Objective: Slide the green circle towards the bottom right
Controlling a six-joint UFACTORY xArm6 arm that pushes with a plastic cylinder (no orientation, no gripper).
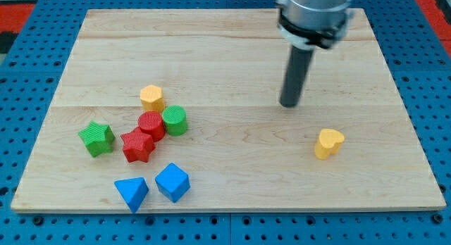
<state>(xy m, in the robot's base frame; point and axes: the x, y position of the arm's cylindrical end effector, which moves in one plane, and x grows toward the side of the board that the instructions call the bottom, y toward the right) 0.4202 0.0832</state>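
Observation:
The green circle [174,120] lies left of the board's middle, touching a red circle [151,124] on its left. My tip [289,104] rests on the board far to the right of the green circle and a little higher in the view, touching no block. A yellow hexagon [151,97] sits just above and left of the green circle.
A red star [137,146] and a green star [96,138] lie left of the cluster. A blue triangle [132,192] and a blue cube [173,182] sit near the bottom edge. A yellow heart [328,143] lies at the right. The wooden board [225,62] carries all.

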